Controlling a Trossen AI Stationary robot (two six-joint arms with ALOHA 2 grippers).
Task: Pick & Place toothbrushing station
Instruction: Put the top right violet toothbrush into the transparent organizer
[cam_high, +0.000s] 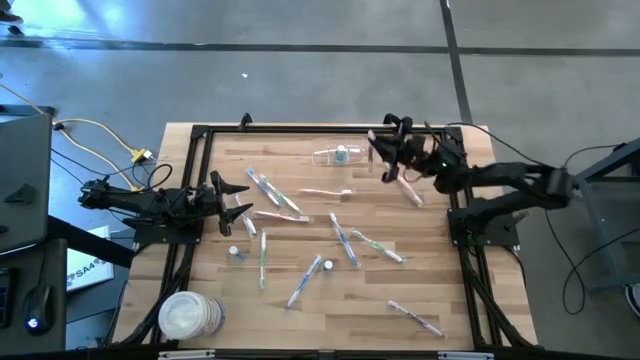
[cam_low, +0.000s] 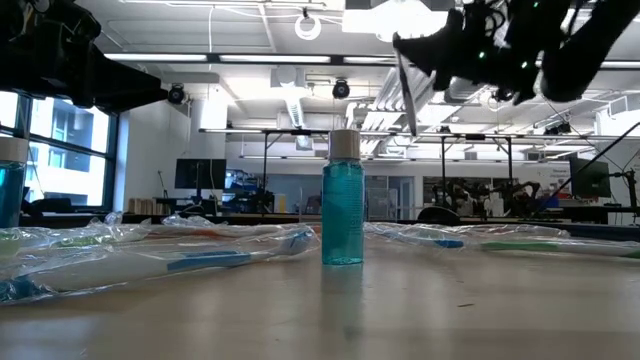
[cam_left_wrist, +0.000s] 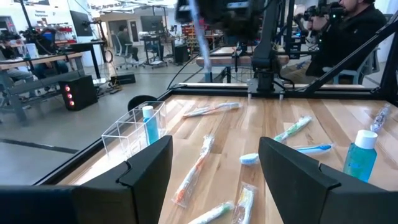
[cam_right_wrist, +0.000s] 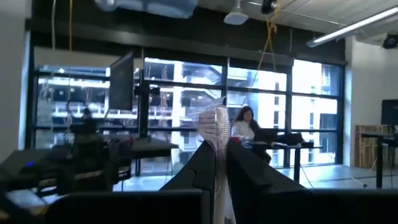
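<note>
Several slim wrapped toothbrushes (cam_high: 345, 240) lie scattered on the wooden table. A clear plastic cup (cam_high: 335, 155) with a white-capped bottle of blue liquid in it stands near the far edge; it also shows in the left wrist view (cam_left_wrist: 132, 132). A small bottle of blue liquid (cam_low: 343, 200) stands upright at the near left (cam_high: 235, 253). My right gripper (cam_high: 380, 150) is raised above the table beside the cup and is shut on a wrapped toothbrush (cam_low: 407, 95). My left gripper (cam_high: 238, 200) is open and empty, well above the table's left edge. My right gripper pinches the wrapped toothbrush between its two fingers (cam_right_wrist: 219, 134), which lie level and across it. The clear wrapper's end stands up above the fingers. The rest hangs nearly upright below them (cam_low: 410, 110), lifted clear of the table.
A round tub with a white top sits at the near left corner. A black frame (cam_high: 300, 130) runs around the table. Toothbrushes lie in front of my left gripper (cam_left_wrist: 199, 165). People show in the room beyond the table.
</note>
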